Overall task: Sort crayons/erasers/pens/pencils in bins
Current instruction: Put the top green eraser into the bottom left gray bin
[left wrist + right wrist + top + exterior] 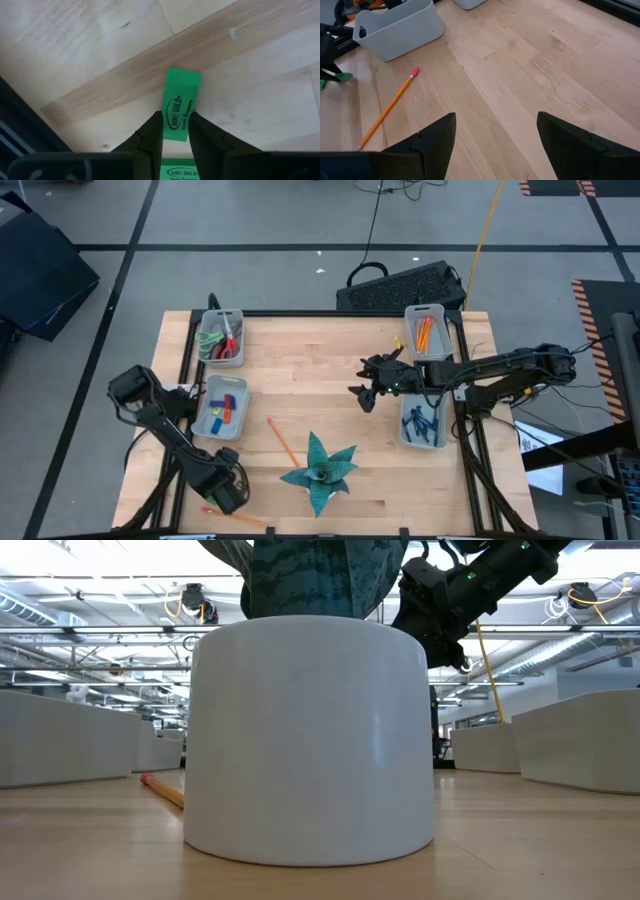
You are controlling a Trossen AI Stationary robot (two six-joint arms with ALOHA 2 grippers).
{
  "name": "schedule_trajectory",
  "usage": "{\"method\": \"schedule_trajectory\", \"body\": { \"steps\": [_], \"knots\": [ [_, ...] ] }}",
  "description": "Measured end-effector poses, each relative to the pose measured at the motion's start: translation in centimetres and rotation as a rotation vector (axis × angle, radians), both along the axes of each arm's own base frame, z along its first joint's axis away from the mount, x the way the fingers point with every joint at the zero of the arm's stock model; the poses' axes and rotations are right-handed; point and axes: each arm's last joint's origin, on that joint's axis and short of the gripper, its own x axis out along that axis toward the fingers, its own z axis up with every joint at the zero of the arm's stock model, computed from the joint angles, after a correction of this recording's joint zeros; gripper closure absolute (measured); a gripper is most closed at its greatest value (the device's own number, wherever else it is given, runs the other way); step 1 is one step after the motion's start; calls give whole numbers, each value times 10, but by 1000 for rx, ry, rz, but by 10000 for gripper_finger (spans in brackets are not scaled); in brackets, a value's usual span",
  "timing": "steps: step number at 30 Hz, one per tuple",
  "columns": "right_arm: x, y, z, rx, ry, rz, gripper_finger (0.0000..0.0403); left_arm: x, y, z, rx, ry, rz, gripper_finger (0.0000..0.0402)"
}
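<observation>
A green eraser with dark print sits between the fingers of my left gripper, which is shut on it at the table's near left corner. My right gripper hangs open above the middle right of the table with nothing between its fingers. One orange pencil with a pink end lies flat on the table. Another pencil lies by the near edge. Four bins stand on the table: scissors, coloured pieces, pencils, pens. My left gripper pinches the green eraser by its two long sides between its two fingers, about halfway along the printed face. The fingers lie along the eraser, whose far end sticks out past the fingertips. Whether that end touches the table, I cannot tell.
A teal plant in a white pot stands near the table's front middle, close to the loose pencil. A dark case lies beyond the far edge. Bare wood lies between the left and right bins.
</observation>
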Motion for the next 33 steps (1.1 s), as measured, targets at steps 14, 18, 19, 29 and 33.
{"method": "schedule_trajectory", "body": {
  "steps": [14,18,19,29,33],
  "knots": [
    [0,0,0,-1,0,-1,133,-1,3,-8,-16,-51,-32,313],
    [0,0,0,-1,0,-1,133,0,4,-8,-49,-26,-74,314],
    [0,0,0,-1,0,-1,133,1,4,-7,-69,-13,-87,314],
    [0,0,0,-2,0,-2,133,3,19,52,-202,-186,-95,314],
    [0,0,0,-2,0,-3,133,5,33,90,-223,-406,-154,314]
  ]
}}
